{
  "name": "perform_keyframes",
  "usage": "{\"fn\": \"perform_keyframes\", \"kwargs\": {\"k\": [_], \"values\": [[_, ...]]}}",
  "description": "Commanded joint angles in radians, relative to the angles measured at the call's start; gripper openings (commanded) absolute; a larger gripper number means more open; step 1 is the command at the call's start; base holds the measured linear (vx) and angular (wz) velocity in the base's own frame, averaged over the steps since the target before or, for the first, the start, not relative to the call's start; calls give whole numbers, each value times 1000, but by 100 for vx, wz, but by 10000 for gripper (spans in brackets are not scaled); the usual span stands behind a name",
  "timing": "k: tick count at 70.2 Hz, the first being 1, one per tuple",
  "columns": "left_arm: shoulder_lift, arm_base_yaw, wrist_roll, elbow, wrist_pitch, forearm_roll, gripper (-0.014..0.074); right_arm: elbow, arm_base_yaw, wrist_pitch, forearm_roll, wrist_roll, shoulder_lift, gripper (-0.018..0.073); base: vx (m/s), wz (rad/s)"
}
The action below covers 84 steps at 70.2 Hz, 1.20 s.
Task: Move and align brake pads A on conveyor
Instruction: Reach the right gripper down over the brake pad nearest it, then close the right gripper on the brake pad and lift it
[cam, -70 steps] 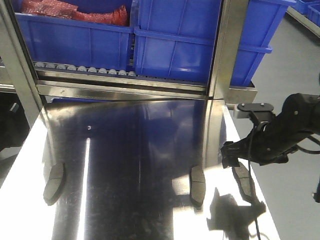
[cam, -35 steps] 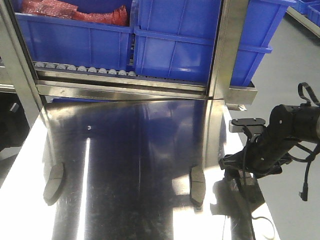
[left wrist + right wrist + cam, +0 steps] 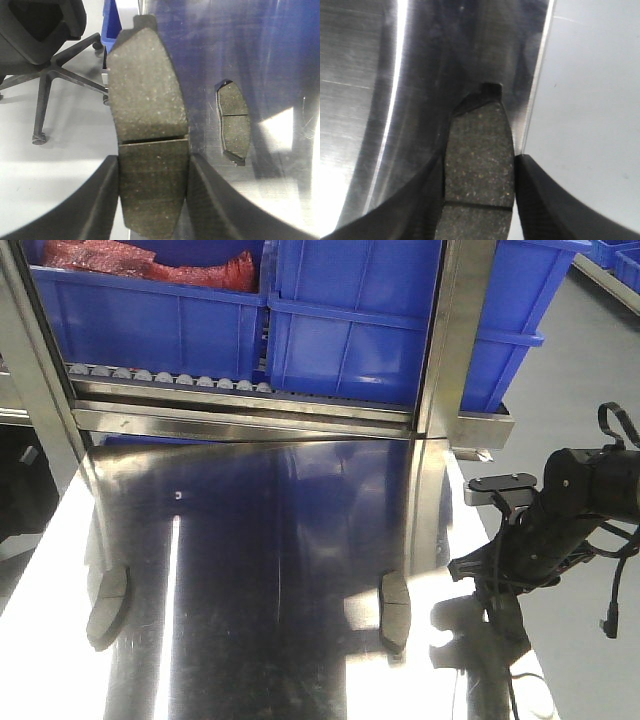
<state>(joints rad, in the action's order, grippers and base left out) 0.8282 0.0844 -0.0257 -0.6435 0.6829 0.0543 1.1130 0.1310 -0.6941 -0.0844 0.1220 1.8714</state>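
Front view: the black right gripper (image 3: 492, 595) hung low at the right edge of a shiny steel tabletop (image 3: 280, 530). To its left lay 2 flat dark-grey pads, one near the left edge and one in the middle.

Left wrist view: the left gripper (image 3: 152, 159) clamped a grooved brake pad (image 3: 147, 90) between both fingers. A loose pad (image 3: 234, 122) lay to its right.

Right wrist view: the right gripper pinched a speckled brake pad (image 3: 479, 145) at the table edge.

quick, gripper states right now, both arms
Left gripper: closed on a flat dark-grey curved brake pad.
Right gripper: closed on another flat dark-grey brake pad.
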Motion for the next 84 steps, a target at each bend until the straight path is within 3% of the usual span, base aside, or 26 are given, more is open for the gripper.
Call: {"fn": "perform_keyframes", "kwargs": {"k": [1,15,68,84], "values": [[-6,0,-3,-33,-74,-1,192,19,6,-9,-59,10,-35,139,0,0],[-6,0,-3,-33,-74,-1,192,19,6,-26,-63,22,-37,-13,0,0],[-6,0,-3,-33,-74,-1,192,10,6,-66,-68,32,-203,-3,0,0],[-6,0,-3,-33,-74,-1,192,-142,6,55,-80,88,-400,-3,0,0]]}}
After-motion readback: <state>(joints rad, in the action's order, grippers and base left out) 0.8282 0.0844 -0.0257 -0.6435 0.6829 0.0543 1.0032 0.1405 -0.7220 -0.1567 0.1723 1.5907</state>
